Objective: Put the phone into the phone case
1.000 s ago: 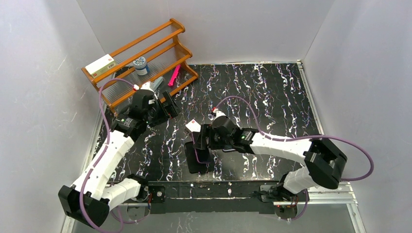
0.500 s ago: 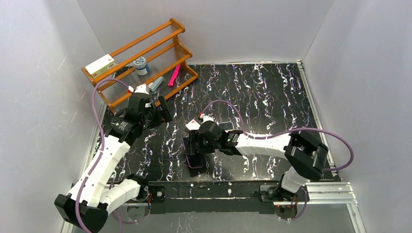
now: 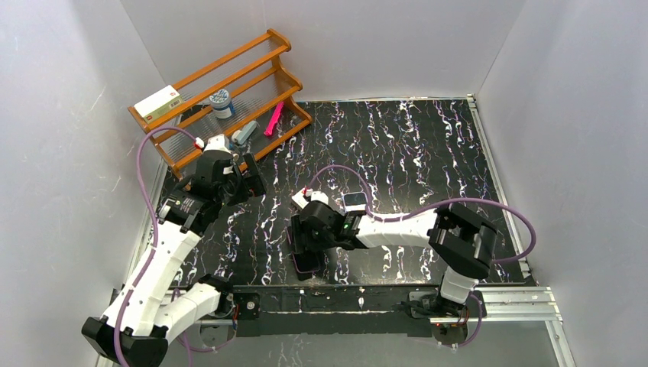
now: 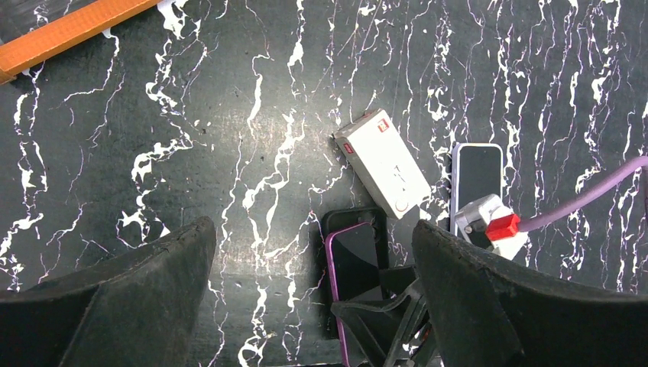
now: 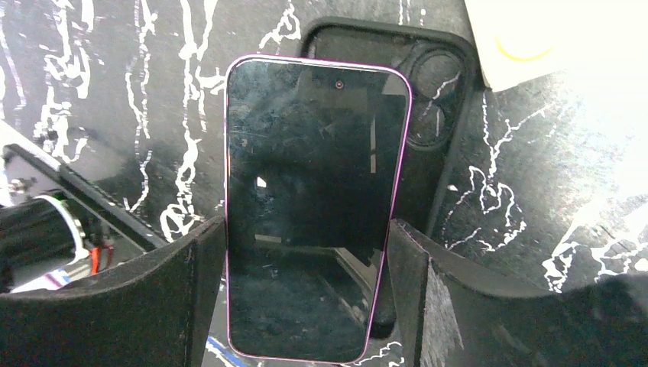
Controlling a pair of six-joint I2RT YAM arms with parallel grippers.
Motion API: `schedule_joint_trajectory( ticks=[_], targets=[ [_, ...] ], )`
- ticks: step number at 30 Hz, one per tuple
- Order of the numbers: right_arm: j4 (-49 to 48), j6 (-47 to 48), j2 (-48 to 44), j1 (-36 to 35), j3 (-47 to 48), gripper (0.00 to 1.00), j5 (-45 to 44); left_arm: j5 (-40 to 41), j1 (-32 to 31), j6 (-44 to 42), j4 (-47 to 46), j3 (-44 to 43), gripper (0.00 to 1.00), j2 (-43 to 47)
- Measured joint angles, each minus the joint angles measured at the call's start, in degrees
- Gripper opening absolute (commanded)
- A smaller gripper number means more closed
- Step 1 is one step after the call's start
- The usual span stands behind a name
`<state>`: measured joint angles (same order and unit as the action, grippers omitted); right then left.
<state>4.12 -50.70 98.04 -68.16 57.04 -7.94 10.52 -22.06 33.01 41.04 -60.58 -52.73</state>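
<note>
A phone with a dark screen and purple rim (image 5: 313,206) is gripped by its long edges in my right gripper (image 5: 306,298). It lies partly over the black phone case (image 5: 439,92), shifted to the left of it, so the case's camera hole shows at the upper right. In the top view the right gripper (image 3: 306,243) is near the table's front edge with the phone (image 3: 308,264) under it. The left wrist view shows the phone (image 4: 358,260) overlapping the case (image 4: 348,218). My left gripper (image 3: 252,174) is open and empty, above the table near the rack.
A small white box (image 4: 386,162) and a second, white-rimmed phone (image 4: 477,172) lie just behind the case. A wooden rack (image 3: 264,46) at the back left holds a white box (image 3: 157,103), a jar (image 3: 221,101) and a pink item (image 3: 274,118).
My right gripper has moved left and toward the near edge with the phone, lowering it onto the case. My left arm has drawn back a little to the left.
</note>
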Motion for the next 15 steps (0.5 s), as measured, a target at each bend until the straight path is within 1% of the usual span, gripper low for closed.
schedule_joint_trajectory(
  ticks=[8, 11, 15],
  targets=[
    [5.0, 0.2, 0.8, -1.4, 2.4, 0.60, -3.8, 0.0, 0.0, 0.2, 0.0, 0.0, 0.98, 0.1],
    [5.5, 0.1, 0.8, -1.4, 2.5, 0.64, -4.7, 0.0, 0.0, 0.2, 0.0, 0.0, 0.98, 0.1],
    [6.1, 0.1, 0.8, -1.4, 2.5, 0.66, -5.7, 0.0, 0.0, 0.2, 0.0, 0.0, 0.98, 0.1]
  ],
)
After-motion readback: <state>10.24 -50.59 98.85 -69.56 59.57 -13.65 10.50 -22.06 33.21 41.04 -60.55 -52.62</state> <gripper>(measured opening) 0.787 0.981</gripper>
